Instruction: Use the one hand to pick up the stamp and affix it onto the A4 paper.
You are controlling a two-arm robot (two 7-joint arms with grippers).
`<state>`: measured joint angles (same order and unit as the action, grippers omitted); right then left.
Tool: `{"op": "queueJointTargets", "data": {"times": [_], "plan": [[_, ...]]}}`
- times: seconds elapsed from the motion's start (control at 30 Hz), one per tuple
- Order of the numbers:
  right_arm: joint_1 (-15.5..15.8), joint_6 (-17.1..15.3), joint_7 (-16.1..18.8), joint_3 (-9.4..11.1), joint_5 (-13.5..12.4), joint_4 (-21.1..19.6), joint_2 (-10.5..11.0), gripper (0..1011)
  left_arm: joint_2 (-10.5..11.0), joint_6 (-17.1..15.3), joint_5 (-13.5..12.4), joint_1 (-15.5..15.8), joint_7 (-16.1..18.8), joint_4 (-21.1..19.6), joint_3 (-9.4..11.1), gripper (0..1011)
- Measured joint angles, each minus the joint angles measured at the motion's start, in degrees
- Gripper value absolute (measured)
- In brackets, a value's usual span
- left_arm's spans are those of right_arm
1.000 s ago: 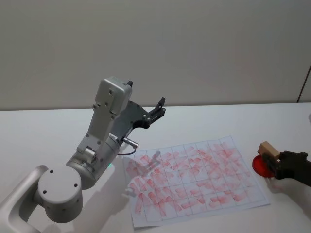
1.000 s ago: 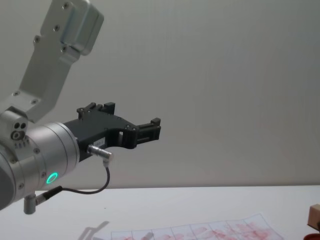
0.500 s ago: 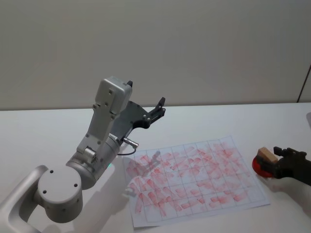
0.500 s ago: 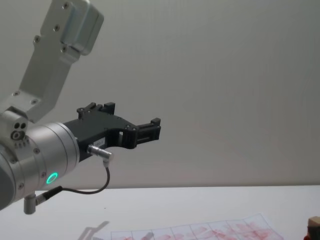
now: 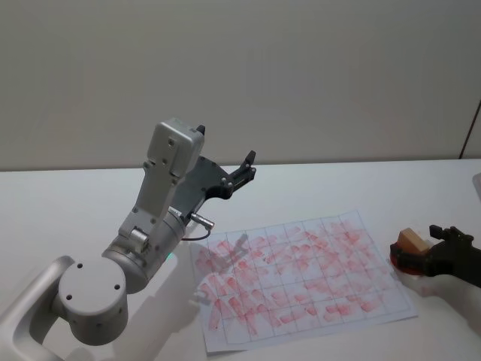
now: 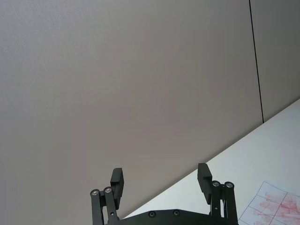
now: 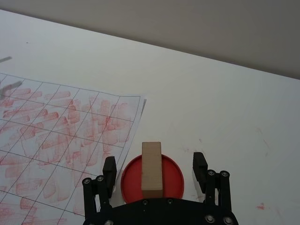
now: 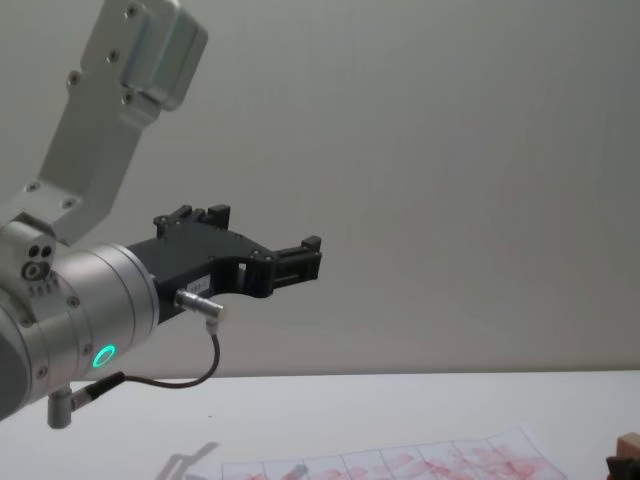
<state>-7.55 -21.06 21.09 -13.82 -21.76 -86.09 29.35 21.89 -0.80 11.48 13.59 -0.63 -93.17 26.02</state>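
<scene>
The stamp [image 7: 151,168], a pale wooden block, rests on a round red ink pad [image 7: 173,180] just off the paper's right edge. My right gripper [image 7: 153,160] is open, one finger on each side of the stamp with a gap to both. In the head view the stamp [image 5: 412,241] lies just left of that gripper [image 5: 430,252], and it peeks in at the chest view's lower right corner [image 8: 628,442]. The A4 paper [image 5: 301,278] lies flat, its grid covered in red marks. My left gripper [image 5: 246,167] is open and held high over the paper's far left corner.
The big silver left arm [image 5: 150,241] stands over the paper's left side and casts a shadow on it. White table [image 5: 338,188] stretches beyond the paper to a plain wall. Faint red smudges mark the table [image 7: 260,206] near the pad.
The right gripper let go of the stamp on the red pad and drew back slightly to the right. The left arm has not moved.
</scene>
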Motion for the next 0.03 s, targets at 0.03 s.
{"op": "queueJointTargets", "data": {"times": [0.03], "plan": [[0.0, 0.0, 0.0, 0.0, 0.0, 0.0, 0.0, 1001, 0.0, 0.0, 0.0, 0.0, 0.0, 0.0, 0.0, 1001]]}}
